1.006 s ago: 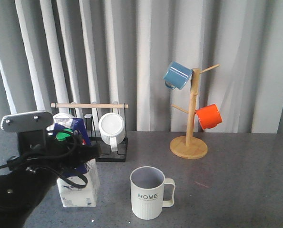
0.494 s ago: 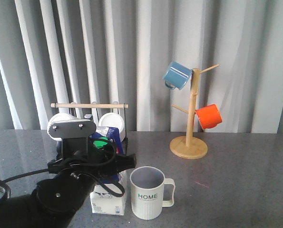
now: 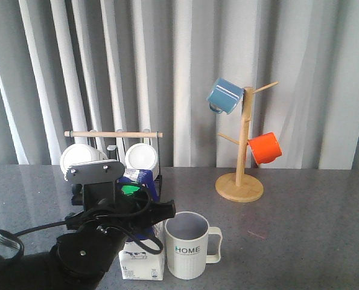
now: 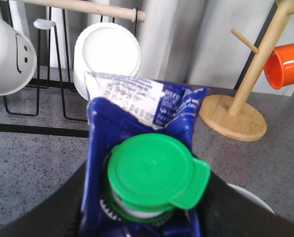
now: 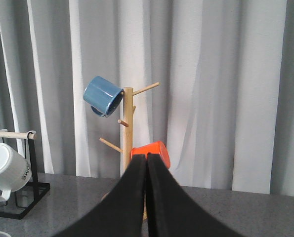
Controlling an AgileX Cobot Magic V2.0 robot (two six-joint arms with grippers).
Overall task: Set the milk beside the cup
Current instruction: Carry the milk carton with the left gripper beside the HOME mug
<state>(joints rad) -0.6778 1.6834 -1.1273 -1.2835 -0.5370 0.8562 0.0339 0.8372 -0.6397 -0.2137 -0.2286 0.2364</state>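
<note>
In the front view the milk (image 3: 142, 241) stands upright in the lower left-centre of the frame, its long axis vertical and its base at or very near the grey table (image 3: 312, 223), with the left gripper (image 3: 122, 220) clamped around its upper half; black cabling and the arm's body hide much of the carton, so only the green cap, a strip of blue top and the white foot show. The cup (image 3: 188, 244) sits just to the right of it in that picture, handle turned to the right and the word "HOME" facing the camera. The relation that matters is the gap between the two: the carton's right side and the cup's left wall look touching or all but touching, and I cannot tell which. The left wrist view looks down on the carton's folded top and green cap (image 4: 154, 175), with the dark fingers (image 4: 48, 217) pressed against both sides and a pale curve at the lower right of the frame that is probably the cup's rim. In my judgement the carton is already at its place, and what remains is a release and a straight lift away, without nudging the tall carton over or into the cup. The right gripper (image 5: 147, 197) is pressed together, empty, at the lower centre of its own view, pointing toward the wooden mug tree (image 5: 128, 128) and well clear of the work; the left arm is plainly the nearer.
</note>
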